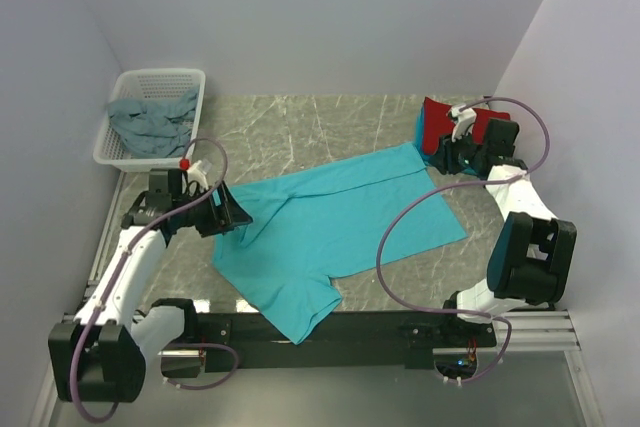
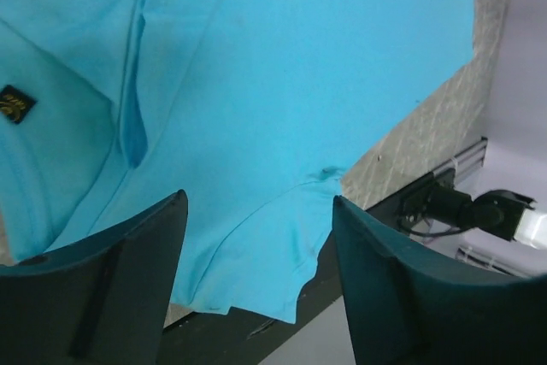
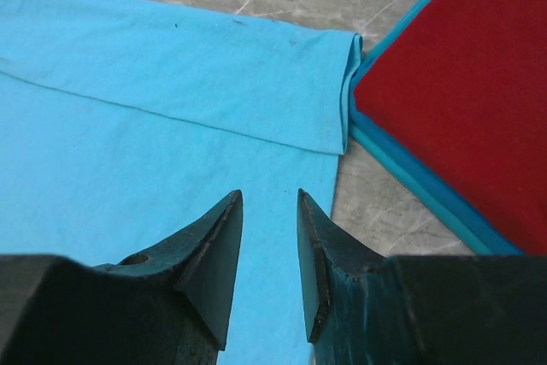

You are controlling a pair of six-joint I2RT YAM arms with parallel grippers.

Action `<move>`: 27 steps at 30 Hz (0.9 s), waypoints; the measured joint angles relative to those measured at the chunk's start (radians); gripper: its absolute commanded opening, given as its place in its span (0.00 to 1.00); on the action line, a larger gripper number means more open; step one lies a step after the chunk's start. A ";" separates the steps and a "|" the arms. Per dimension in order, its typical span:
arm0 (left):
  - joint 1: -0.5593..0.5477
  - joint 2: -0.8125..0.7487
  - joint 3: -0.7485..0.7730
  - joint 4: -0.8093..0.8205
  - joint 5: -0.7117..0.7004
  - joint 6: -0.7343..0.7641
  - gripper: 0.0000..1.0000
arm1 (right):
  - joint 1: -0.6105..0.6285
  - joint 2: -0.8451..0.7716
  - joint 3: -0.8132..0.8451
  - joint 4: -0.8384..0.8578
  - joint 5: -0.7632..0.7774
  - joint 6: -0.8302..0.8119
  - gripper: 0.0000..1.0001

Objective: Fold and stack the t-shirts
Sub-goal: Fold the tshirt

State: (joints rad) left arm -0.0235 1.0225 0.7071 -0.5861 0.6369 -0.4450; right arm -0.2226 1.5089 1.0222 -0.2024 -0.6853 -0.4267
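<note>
A bright turquoise t-shirt [image 1: 335, 227] lies spread flat across the middle of the marble table [image 1: 300, 127], one sleeve hanging over the near edge. It fills the left wrist view [image 2: 282, 83], a small dark label near its collar. My left gripper [image 1: 232, 213] hovers over the shirt's left end, open wide [image 2: 258, 197], with nothing between its fingers. My right gripper [image 1: 443, 159] is at the shirt's far right corner, open a little [image 3: 269, 194], with only flat cloth [image 3: 154, 126] below. A folded red t-shirt [image 3: 461, 83] rests on a folded turquoise-blue one [image 3: 410, 175] just beyond.
A white perforated basket [image 1: 120, 152] at the back left holds a crumpled grey-blue t-shirt [image 1: 150, 122]. The black front rail [image 1: 350, 327] runs along the near edge. Walls close in on the left, back and right.
</note>
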 measured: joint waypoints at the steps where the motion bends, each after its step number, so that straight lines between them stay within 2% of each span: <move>1: 0.000 -0.022 0.001 -0.016 -0.017 0.002 0.76 | -0.001 -0.002 0.000 0.000 -0.002 0.002 0.40; 5: -0.001 -0.040 0.056 -0.013 -0.036 0.002 0.69 | -0.001 -0.008 0.000 -0.004 -0.025 0.002 0.40; 6: -0.002 -0.016 0.077 0.008 -0.037 0.003 0.64 | -0.001 -0.008 0.001 -0.010 -0.035 0.002 0.39; 9: -0.008 0.135 0.137 0.085 -0.035 0.006 0.58 | -0.001 -0.008 0.001 -0.042 -0.070 -0.006 0.39; 12: -0.024 0.363 0.194 0.142 -0.043 0.011 0.57 | -0.001 -0.010 0.001 -0.080 -0.096 -0.018 0.39; 17: -0.092 0.600 0.278 0.148 -0.080 0.034 0.56 | -0.001 -0.027 0.001 -0.106 -0.122 -0.023 0.39; 21: -0.142 0.694 0.352 0.150 -0.140 0.050 0.57 | -0.006 -0.030 0.001 -0.113 -0.136 -0.024 0.39; 27: -0.167 0.750 0.402 0.141 -0.252 0.072 0.55 | -0.021 -0.030 0.001 -0.116 -0.153 -0.024 0.39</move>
State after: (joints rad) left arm -0.1902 1.7721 1.1091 -0.4454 0.3847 -0.3729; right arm -0.2436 1.4792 1.0229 -0.3187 -0.8387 -0.4511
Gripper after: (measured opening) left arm 0.563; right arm 0.393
